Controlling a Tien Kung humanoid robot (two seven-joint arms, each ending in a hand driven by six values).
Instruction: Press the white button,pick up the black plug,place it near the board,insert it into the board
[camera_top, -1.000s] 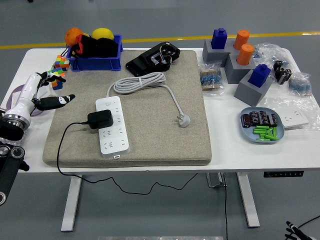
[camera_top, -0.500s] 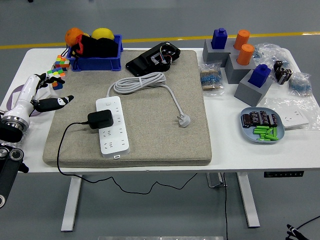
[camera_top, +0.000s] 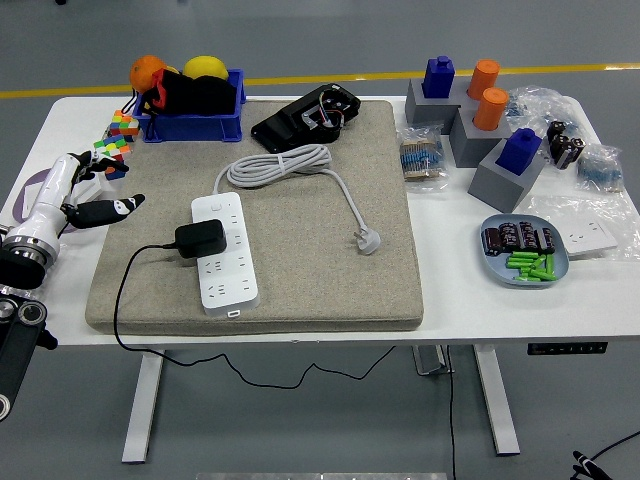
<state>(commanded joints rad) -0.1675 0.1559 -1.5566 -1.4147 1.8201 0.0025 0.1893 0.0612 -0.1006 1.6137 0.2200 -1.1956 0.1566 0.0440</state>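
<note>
A white power strip (camera_top: 223, 250) lies on the grey felt mat (camera_top: 300, 270), left of centre. The black plug (camera_top: 201, 238) sits in the strip's left side, its black cord running off the mat's near edge and down below the table. The strip's small button (camera_top: 233, 313) shows at its near end. Its own white cable is coiled at the back, ending in a loose white plug (camera_top: 368, 240). My left hand (camera_top: 88, 190) hovers over the table's left edge, fingers spread, holding nothing, well left of the black plug. My right hand is just in view at the bottom right.
A blue bin (camera_top: 190, 105) with fruit stands at the back left, a colourful cube (camera_top: 121, 131) beside it. A black device (camera_top: 305, 117) lies on the mat's far edge. Grey blocks with blue and orange pegs (camera_top: 478, 125), bags and a blue dish of batteries (camera_top: 524, 250) fill the right side.
My left hand has drawn back slightly toward the left and near edge of the table. The plug and power strip have not moved.
</note>
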